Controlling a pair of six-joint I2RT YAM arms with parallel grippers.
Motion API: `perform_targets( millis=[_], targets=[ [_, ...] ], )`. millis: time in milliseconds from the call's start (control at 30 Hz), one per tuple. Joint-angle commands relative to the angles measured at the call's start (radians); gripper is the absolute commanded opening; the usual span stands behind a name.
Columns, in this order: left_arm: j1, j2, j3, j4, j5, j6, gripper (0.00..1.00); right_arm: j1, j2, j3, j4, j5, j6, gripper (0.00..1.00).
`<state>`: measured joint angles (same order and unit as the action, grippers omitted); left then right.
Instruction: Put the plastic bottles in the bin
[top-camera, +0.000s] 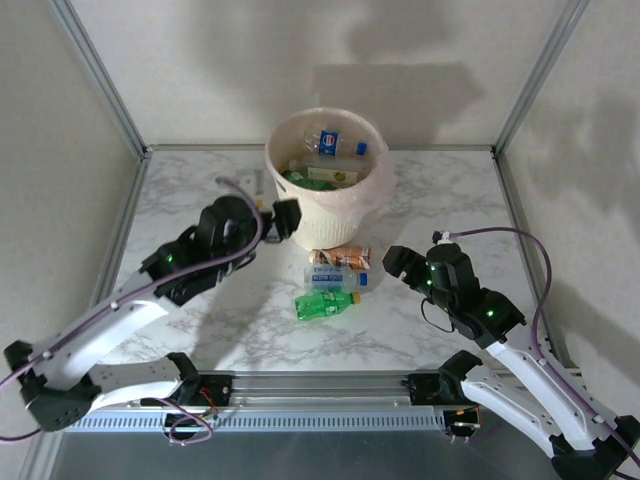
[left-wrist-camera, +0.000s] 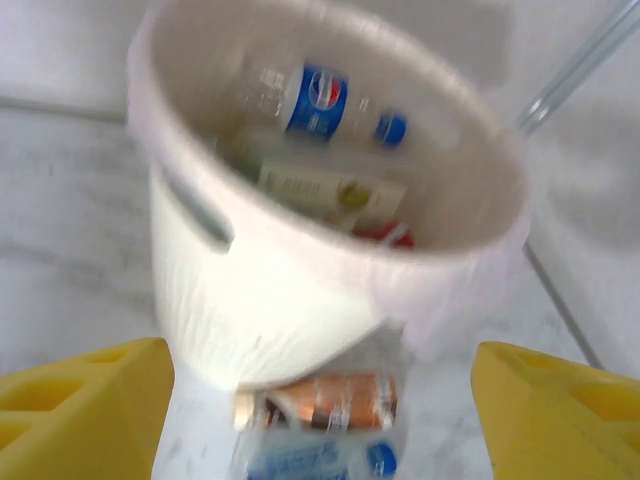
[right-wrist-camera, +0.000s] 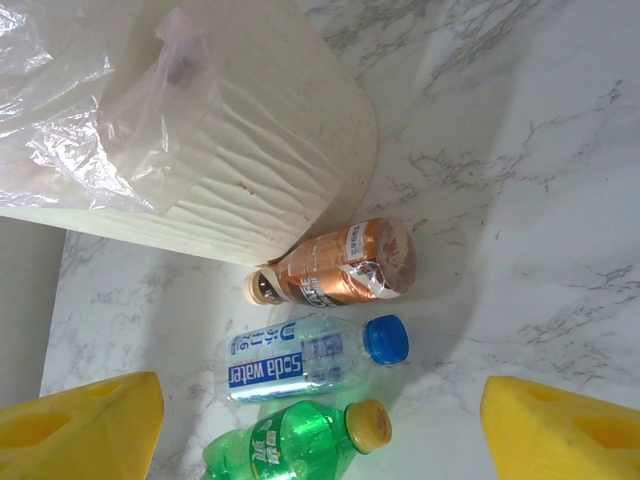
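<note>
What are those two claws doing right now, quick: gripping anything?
Left gripper: open, fingers spread wide, holding nothing.
Right gripper: open, fingers spread wide, holding nothing.

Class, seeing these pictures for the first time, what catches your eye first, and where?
The cream bin stands out at the table's far middle, already holding several bottles. Just in front of it lie three more: a copper-brown bottle nearest the bin, then a clear bottle, then a green bottle. The left pincer by the bin and the right pincer by the bottles stand open.
</note>
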<state>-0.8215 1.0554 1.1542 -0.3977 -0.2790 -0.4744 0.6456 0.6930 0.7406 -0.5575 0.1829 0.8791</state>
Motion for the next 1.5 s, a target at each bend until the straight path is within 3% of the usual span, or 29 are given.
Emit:
perform_targets(
  millis=[0,167,367,667,800,900,1100,1333,1467],
  targets=[
    [-0.015,-0.08,-0.22,0.062,0.096,-0.049,0.78,-0.004,-0.001,0.012,0.023,0.006,-0.003,0.84],
    [-0.033,-0.122,-0.451,0.18,0.204,-0.114,0.78,-0.004,0.002,-0.036,0.066,-0.012,0.022,0.85],
    [-0.095,0.001,-0.564,0.288,0.249,-0.077,0.83,-0.003,-0.011,-0.065,0.059,-0.022,0.04,0.85],
    [-0.206,0.179,-0.541,0.314,0.221,0.015,0.87,-0.003,-0.028,-0.072,0.044,-0.012,0.049,0.85],
    [-0.259,0.265,-0.513,0.294,0.145,0.029,0.88,-0.003,-0.035,-0.079,0.045,-0.015,0.054,0.85],
    [-0.301,0.313,-0.489,0.284,0.098,0.042,0.98,-0.003,-0.036,-0.084,0.044,-0.019,0.054,0.85],
    [-0.349,0.399,-0.442,0.266,0.06,0.075,0.96,-0.003,-0.05,-0.087,0.035,-0.019,0.057,0.86],
    [-0.383,0.406,-0.409,0.283,0.153,0.093,0.95,-0.003,-0.051,-0.096,0.03,-0.014,0.061,0.88],
    [-0.369,0.348,-0.399,0.262,0.142,0.041,0.95,-0.003,-0.006,-0.128,0.052,-0.038,0.075,0.9]
  ],
)
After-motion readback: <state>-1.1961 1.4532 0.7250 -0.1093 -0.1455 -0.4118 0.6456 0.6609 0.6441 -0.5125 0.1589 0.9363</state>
